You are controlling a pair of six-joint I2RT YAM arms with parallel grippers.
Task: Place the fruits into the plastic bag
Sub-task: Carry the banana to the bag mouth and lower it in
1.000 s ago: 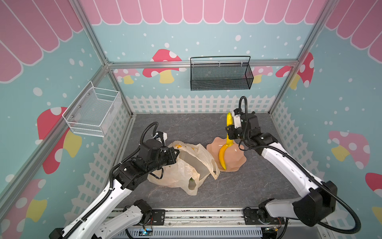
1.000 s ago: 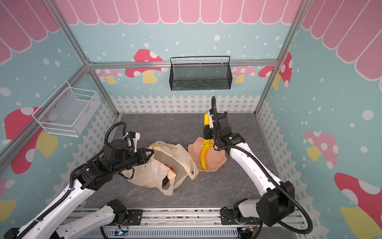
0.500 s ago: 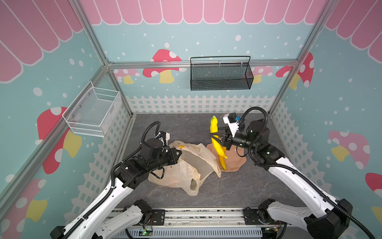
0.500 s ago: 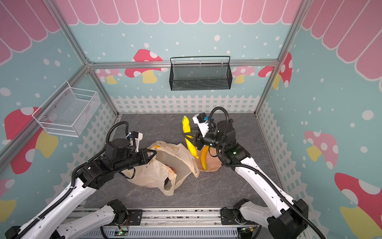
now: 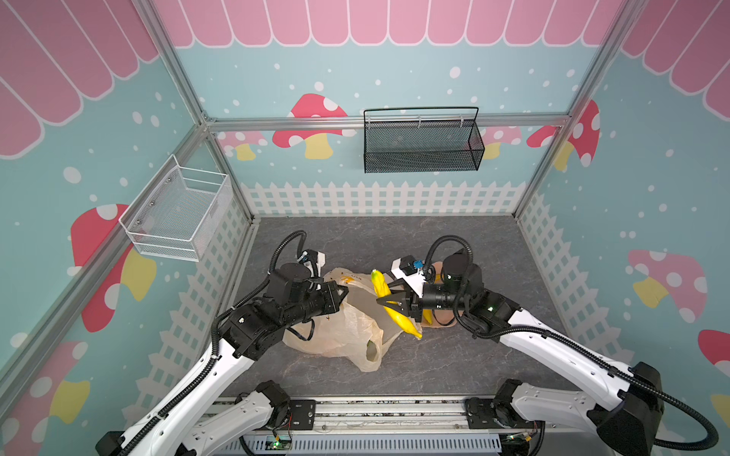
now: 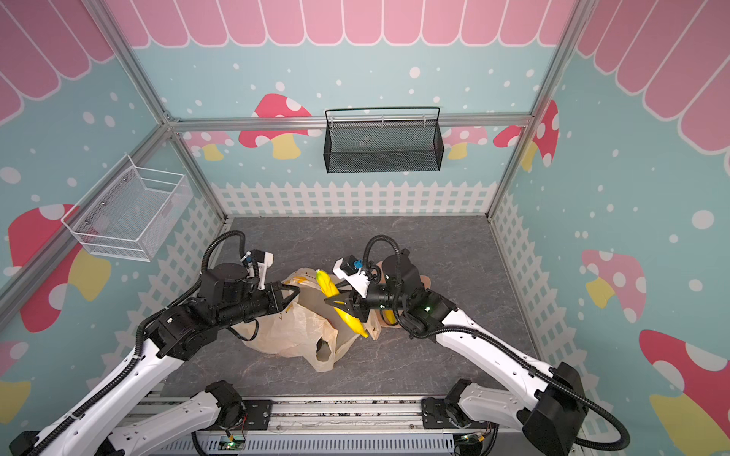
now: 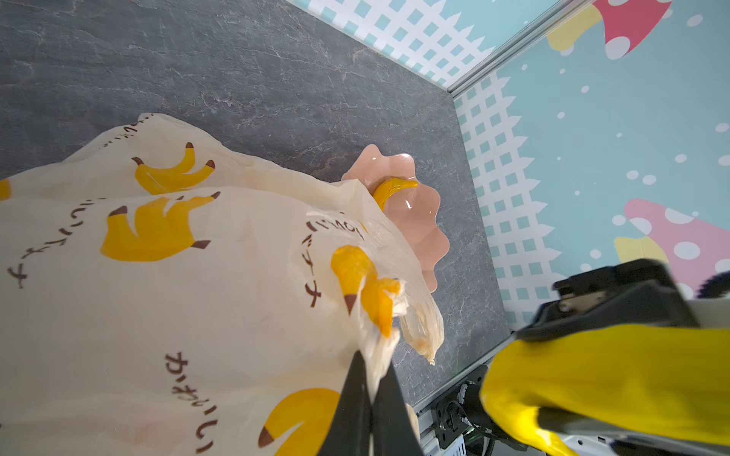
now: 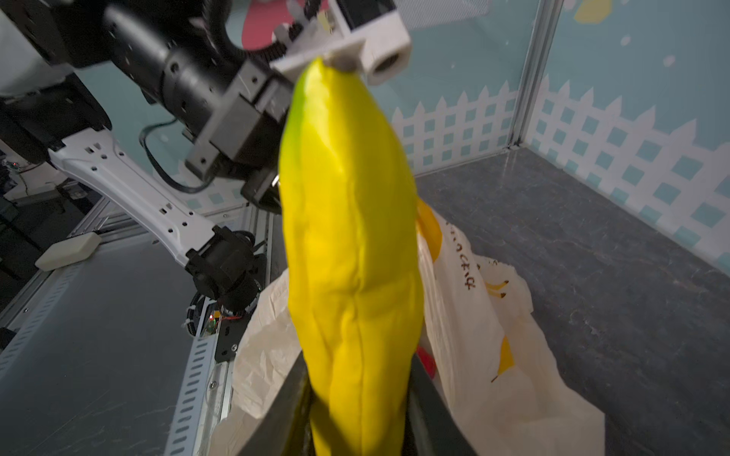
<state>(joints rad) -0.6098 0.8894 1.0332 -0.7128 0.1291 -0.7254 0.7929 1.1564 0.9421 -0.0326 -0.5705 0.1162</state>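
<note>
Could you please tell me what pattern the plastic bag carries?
The plastic bag has yellow bananas and brown lettering on cream; see left wrist view.

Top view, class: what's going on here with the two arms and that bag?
The left gripper is shut on an edge of the plastic bag, holding it up off the table. The right gripper grips a yellow banana in the air beside the bag, not yet inside it. A second banana lies on the pink plate next to the bag.

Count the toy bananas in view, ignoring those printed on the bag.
2. The first banana is in the right gripper, over the bag; the second banana lies on the pink plate. More may hide inside the bag.
</note>
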